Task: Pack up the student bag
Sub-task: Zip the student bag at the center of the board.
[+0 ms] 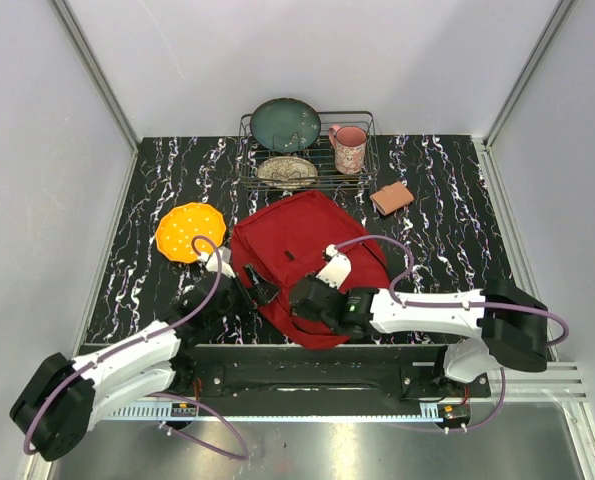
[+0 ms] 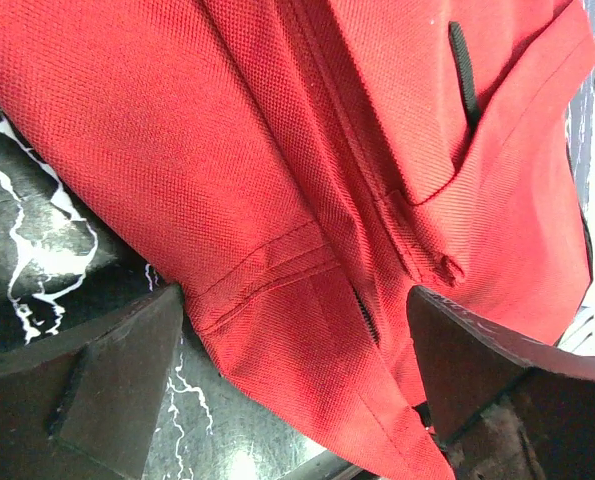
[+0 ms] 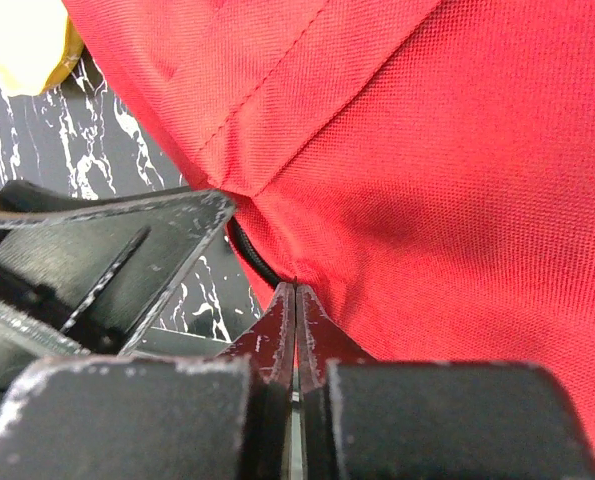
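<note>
1. You are working on a black tabletop [image 1: 447,250] veined with white. Pale plain walls close it in on three sides, with metal posts in the far corners.
2. The student bag [image 1: 297,245] lies flat near the middle of the table, set on a diagonal. Its far end is just in front of the wire dish rack [image 1: 322,165].
3. It is red woven fabric with a rounded outline, stitched seams and a black zipper pull [image 2: 464,70] on the front pocket.
4. Your left gripper [image 2: 295,310] stands wide open at the bag's near left edge. Its fingers [image 2: 107,390] flank a seamed corner of the fabric and hold nothing.
5. Your right gripper [image 3: 294,290] is fully closed, with its tips at a pucker in the red cloth near the bag's near edge. A fold is caught between them.
6. In the rack, a dark green plate [image 1: 285,124] stands upright at the back. A patterned dish [image 1: 286,171] sits in front of it, and a pink mug [image 1: 348,148] is on the right.
7. An orange plate with pale dots [image 1: 190,232] lies just beside the bag's left side.
8. A small brown rectangular item [image 1: 392,198] lies apart from the bag, to its far right.
9. In the overhead view, the right arm's wrist and a loop of purple cable [image 1: 377,240] cover the bag's near right part. Both grippers crowd the same near edge, close to each other.
</note>
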